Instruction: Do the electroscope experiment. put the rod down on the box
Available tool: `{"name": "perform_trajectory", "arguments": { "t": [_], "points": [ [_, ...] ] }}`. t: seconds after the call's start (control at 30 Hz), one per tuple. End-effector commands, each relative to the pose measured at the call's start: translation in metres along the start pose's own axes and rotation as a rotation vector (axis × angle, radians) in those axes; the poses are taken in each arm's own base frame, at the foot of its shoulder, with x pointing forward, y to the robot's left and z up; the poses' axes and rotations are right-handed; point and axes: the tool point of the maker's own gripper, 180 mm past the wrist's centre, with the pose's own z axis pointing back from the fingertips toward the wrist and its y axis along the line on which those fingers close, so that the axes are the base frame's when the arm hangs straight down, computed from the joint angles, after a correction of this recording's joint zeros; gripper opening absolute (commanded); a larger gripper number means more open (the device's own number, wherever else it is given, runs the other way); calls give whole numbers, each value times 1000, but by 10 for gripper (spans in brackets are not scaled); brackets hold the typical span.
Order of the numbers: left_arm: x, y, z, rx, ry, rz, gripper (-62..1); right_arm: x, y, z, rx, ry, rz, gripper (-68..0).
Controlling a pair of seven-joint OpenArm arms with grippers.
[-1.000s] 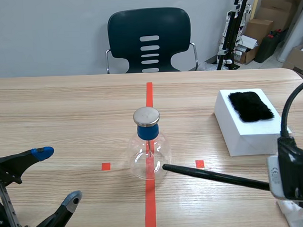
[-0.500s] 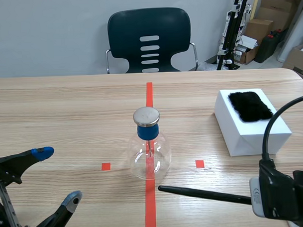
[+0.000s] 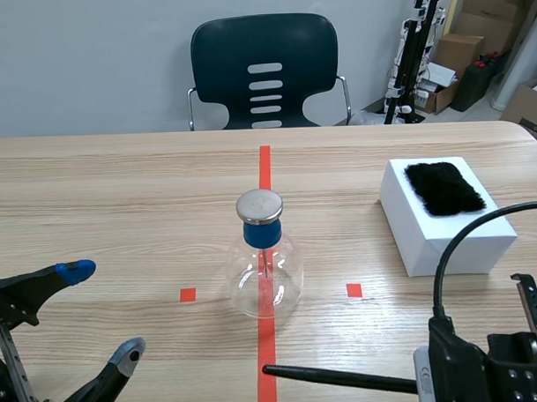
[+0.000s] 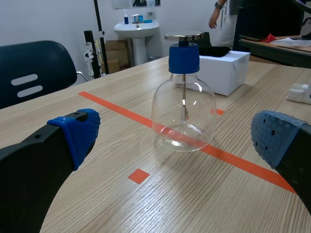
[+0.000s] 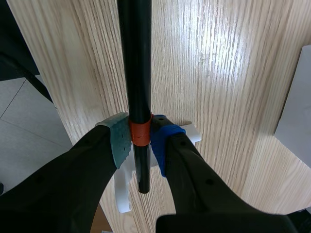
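Because my right gripper (image 5: 140, 141) clamps the rod (image 3: 336, 378) with its tip near the electroscope (image 3: 265, 272), swinging toward the far-right box (image 3: 446, 243) could clip the glass. My left gripper (image 3: 102, 311) hangs open

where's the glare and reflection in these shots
Right wrist view: a bright sheen streaks the table beside the rod. Left wrist view: small white highlights sit on the flask. Scene view: even light, with only faint glints on the glass and its metal cap.
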Motion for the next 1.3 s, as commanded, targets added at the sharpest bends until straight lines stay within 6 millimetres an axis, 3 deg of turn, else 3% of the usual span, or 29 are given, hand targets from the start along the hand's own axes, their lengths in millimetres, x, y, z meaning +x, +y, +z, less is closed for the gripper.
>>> {"name": "perform_trajectory", "arguments": {
  "t": [0.0,0.57,1.27],
  "points": [
    [6,2,-4,0,-30,-3,14,0,-5,-1,-14,10,13,-669],
    [6,2,-4,-1,-30,-3,14,1,-1,-22,22,29,22,-669],
    [6,2,-4,-1,-30,-3,14,2,8,-28,51,10,20,-669]
  ]
}}
